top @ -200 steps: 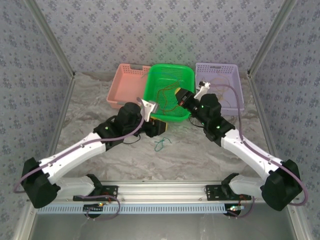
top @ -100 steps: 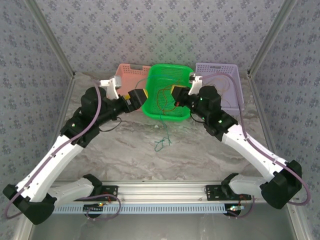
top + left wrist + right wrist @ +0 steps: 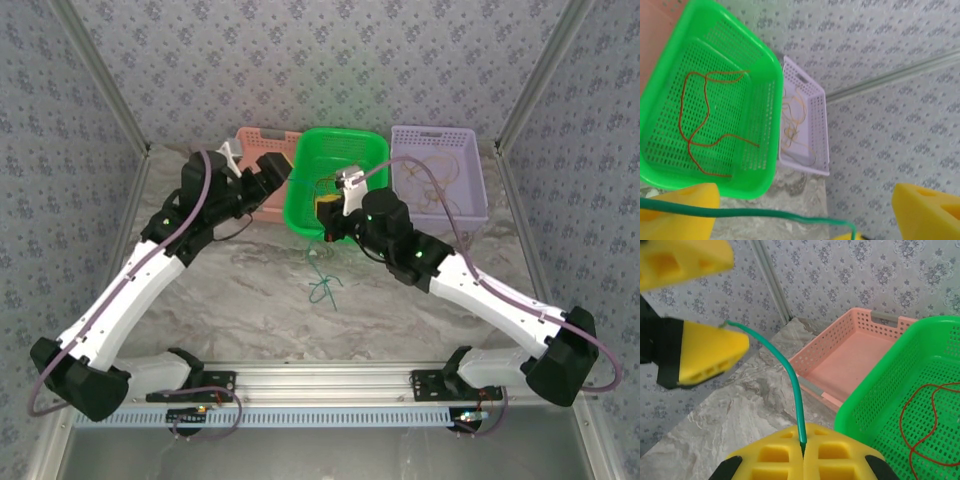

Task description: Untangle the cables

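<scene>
baskets: left basket (image 3: 265, 133), middle basket (image 3: 345, 133) and right basket (image 3: 440, 130) stand side by side in a row at the back of the table (image 3: 230, 290)
middle-basket cable (image 3: 681, 115): in the middle basket
right-basket cable (image 3: 792, 125): in the right basket
table cable (image 3: 323, 290): on the table, before the middle basket, between the two arms
left claw (image 3: 275, 168): above the left basket's right side
right claw (image 3: 328, 207): above the middle basket's near rim
strung cable (image 3: 798, 405): from between the right claw's fingers across to a fingertip of the left claw

Left pincer (image 3: 272, 168), open, swings from before the green basket (image 3: 300, 200) to its left; right pincer (image 3: 802, 450) draws the green cable (image 3: 790, 375) back to its near rim.
</scene>
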{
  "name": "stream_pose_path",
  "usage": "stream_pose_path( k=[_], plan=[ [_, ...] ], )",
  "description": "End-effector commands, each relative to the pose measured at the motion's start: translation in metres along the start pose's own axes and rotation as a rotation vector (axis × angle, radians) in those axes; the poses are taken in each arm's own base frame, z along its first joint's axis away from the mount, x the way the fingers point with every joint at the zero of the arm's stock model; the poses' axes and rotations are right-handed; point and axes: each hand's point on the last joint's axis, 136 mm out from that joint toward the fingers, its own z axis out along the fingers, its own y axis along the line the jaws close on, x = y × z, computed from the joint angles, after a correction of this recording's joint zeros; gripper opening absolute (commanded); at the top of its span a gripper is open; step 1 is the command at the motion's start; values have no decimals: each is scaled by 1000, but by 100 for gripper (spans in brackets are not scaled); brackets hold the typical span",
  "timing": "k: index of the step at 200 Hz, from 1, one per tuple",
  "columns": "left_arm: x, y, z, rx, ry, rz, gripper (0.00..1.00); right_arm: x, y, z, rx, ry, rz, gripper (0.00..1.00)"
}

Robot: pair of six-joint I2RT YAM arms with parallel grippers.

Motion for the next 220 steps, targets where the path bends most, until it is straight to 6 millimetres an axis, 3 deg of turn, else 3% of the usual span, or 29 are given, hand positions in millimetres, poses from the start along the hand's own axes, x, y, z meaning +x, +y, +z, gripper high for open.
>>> stream_pose_path(
  k=[1,23,31,69,72,92,106,128,135,149,158,169,183,196,220],
  plan=[
    [-28,1,-3,-10,-25,-1,53,-2,22,-6,-15,3,-120,0],
    [-34,-4,4,7,-1,27,10,12,31,-4,-45,45,-142,0],
    [-36,-7,3,4,-3,50,0,16,34,-2,-58,65,-141,0],
    [-50,-39,-1,42,-1,206,0,53,49,15,-141,227,-133,0],
    [-51,-42,-1,48,2,220,0,44,55,16,-155,215,-130,0],
    [-49,-56,6,98,44,283,0,56,67,27,-209,285,-117,0],
    [-50,-55,9,84,49,297,0,61,72,36,-223,319,-100,0],
    [-55,-48,6,54,34,287,0,51,65,41,-181,293,-70,0],
    [-56,-44,2,33,25,287,14,46,58,41,-163,279,-42,0],
    [-60,-38,-14,-10,-20,283,63,31,41,40,-134,241,40,0],
    [-60,-34,-25,-22,-55,280,77,21,31,39,-125,217,98,0],
    [-59,-29,-44,-40,-103,276,82,12,21,38,-129,196,163,0],
    [-51,-18,-61,-45,-127,263,82,2,11,38,-124,178,219,0],
    [-37,-5,-71,-54,-121,247,76,-5,0,40,-93,170,260,0],
    [5,21,-67,-53,-43,250,50,-13,-22,46,-29,164,360,0]
  ],
)
